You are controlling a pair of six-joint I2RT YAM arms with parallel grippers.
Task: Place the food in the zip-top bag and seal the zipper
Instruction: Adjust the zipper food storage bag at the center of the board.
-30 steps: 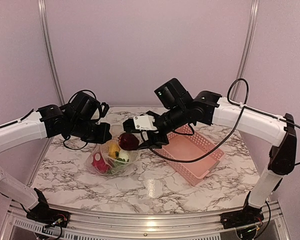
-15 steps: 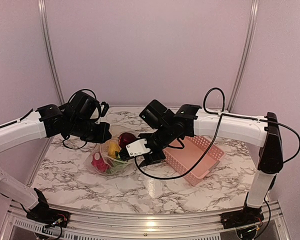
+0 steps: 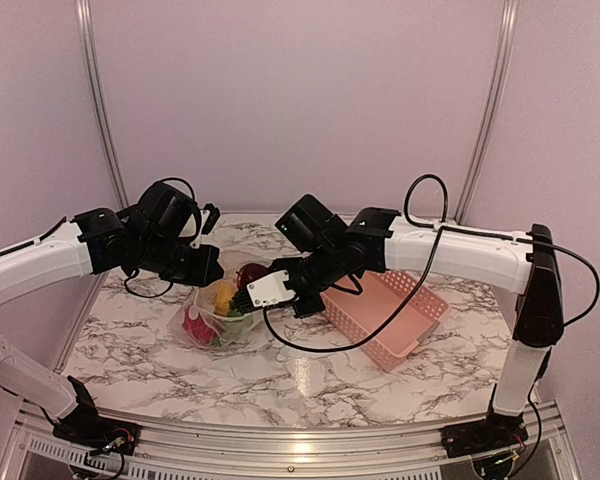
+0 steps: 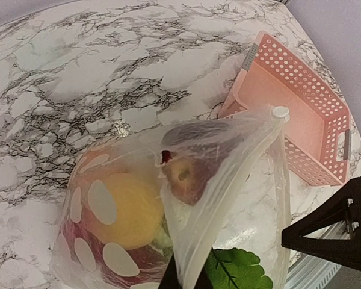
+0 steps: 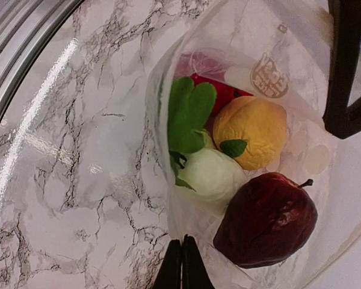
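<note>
Lighting and picture quality: bright, even, diffuse overhead light; shadows soft.
The top view is slightly soft, with faint shadows under the arms and a white glare spot on the marble desk (image 3: 300, 372) near its front edge. The right wrist view is sharp, with a long bright streak across the desk at left. In the left wrist view the zip-top bag (image 4: 228, 150) shows sheen, and its film nearest the lens is blurred.

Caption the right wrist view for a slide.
Right pincer shut at the edge of the zip-top bag; toy food inside.
</note>
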